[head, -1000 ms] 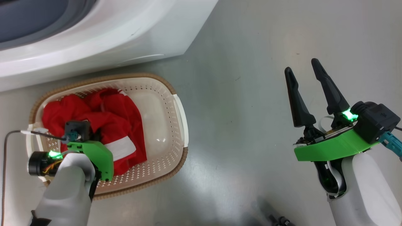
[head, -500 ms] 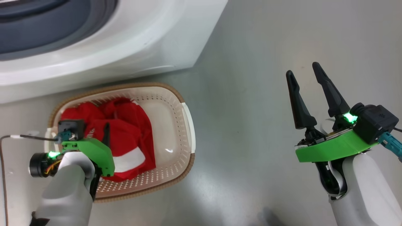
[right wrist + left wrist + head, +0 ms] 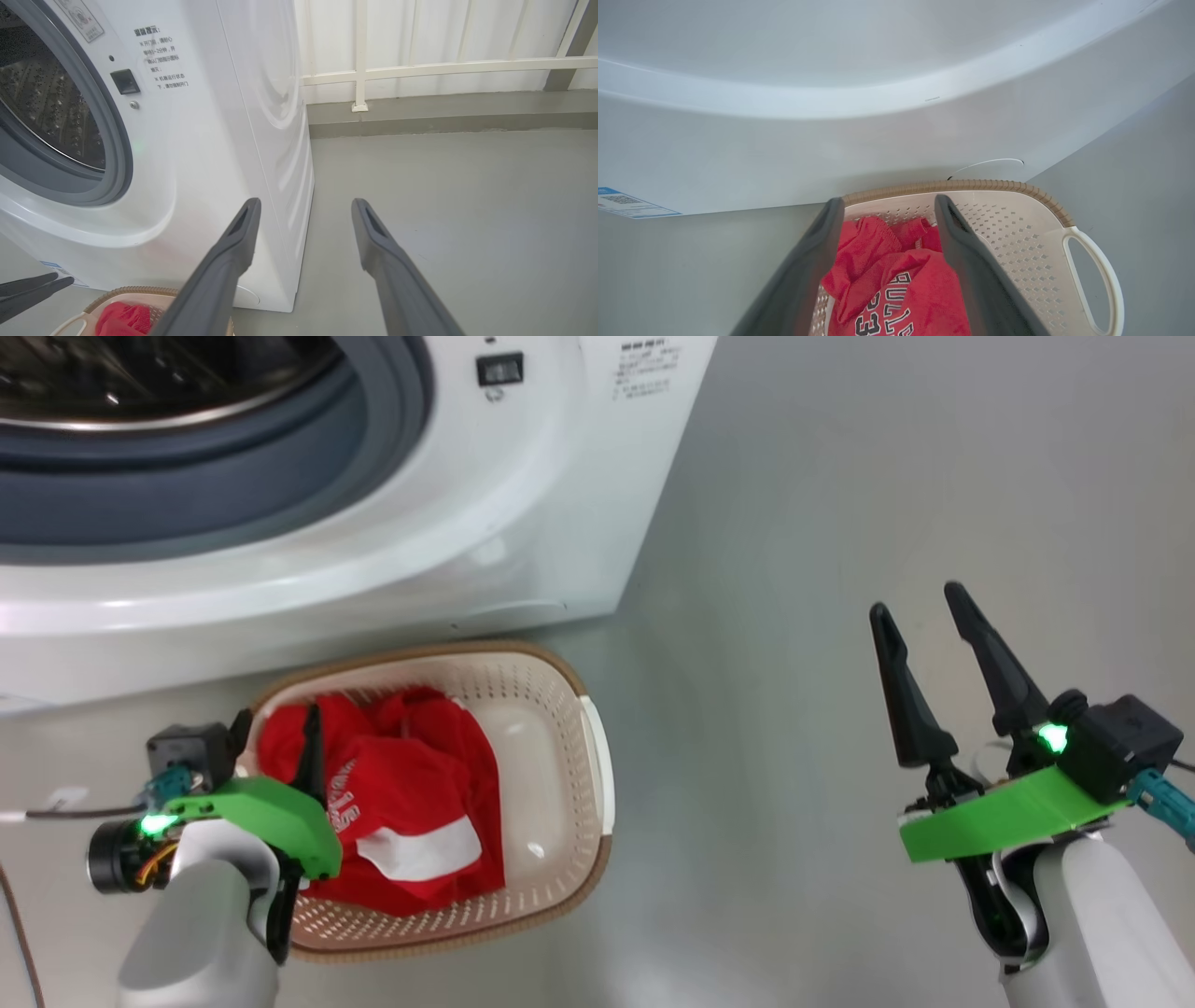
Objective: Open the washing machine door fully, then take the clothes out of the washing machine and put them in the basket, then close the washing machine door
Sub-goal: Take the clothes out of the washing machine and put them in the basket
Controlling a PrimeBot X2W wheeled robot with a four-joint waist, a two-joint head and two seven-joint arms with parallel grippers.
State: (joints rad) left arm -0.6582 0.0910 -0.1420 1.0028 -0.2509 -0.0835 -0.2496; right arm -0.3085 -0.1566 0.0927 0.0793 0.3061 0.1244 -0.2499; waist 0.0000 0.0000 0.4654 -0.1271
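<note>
Left gripper [image 3: 888,203] jaws spread wide, nothing held, hanging just above the clothes [image 3: 411,803], red bundle lies in the basket [image 3: 597,775] right under and ahead of its fingertips, jersey lettering facing up between the two fingers. Right gripper [image 3: 916,602] also wide and empty, over bare floor [image 3: 794,756], well apart from the basket, washing machine [image 3: 523,504] ahead and to its left. Basket sits on the floor close against the machine's front base, touching or just beside, can't tell which. Drum [image 3: 42,102] mouth uncovered and no red in the part of it seen, so unloading looks done; step in hand is likely getting the left arm clear and going for the washing machine door. Where the door hangs can't be told from here, so find it first. Lift the left gripper straight up so the fingers don't snag fabric or hook the woven rim. Glance into the drum for leftovers. Push on the door's rim, not the glass, and carry it round until it meets the dark latch slot [image 3: 125,81] beside the opening. Mind the basket under the opening, an arm sweeping low could knock it
</note>
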